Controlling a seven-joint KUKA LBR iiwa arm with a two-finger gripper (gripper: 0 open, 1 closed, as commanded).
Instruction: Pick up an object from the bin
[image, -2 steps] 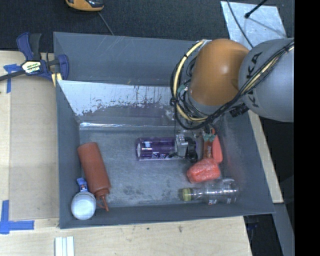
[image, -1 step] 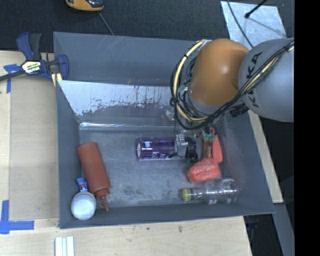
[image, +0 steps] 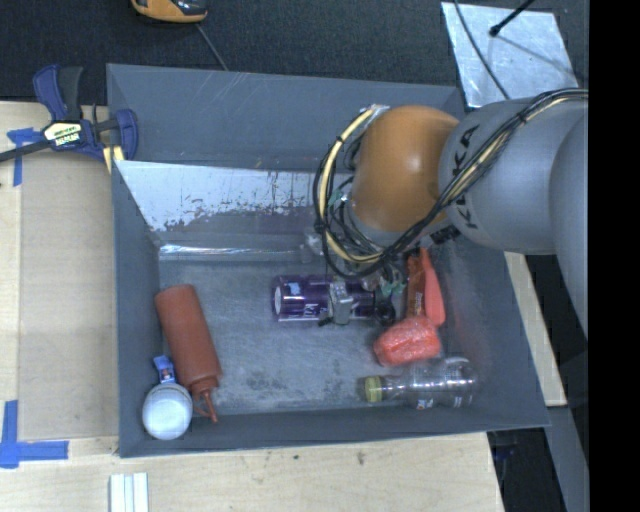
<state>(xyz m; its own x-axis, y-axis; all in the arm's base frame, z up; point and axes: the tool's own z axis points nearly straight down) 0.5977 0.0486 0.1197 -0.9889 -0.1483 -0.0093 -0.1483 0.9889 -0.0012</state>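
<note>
My gripper (image: 350, 302) is low in the middle of the bin, largely hidden under the arm's wrist. A purple can with a white label (image: 300, 299) lies right under it, touching or nearly touching its tip. To the lower right of the gripper rests a red-orange crumpled lump (image: 408, 342). A slim orange-red tool (image: 430, 290) lies upright along the gripper's right side, partly covered by cables.
A clear plastic bottle (image: 420, 385) lies along the front wall at the right. A brown squeeze bottle (image: 188, 340) lies at the left, with a white round cap-like thing (image: 167, 410) in the front left corner. The arm and its orange cover hang over the bin's back right.
</note>
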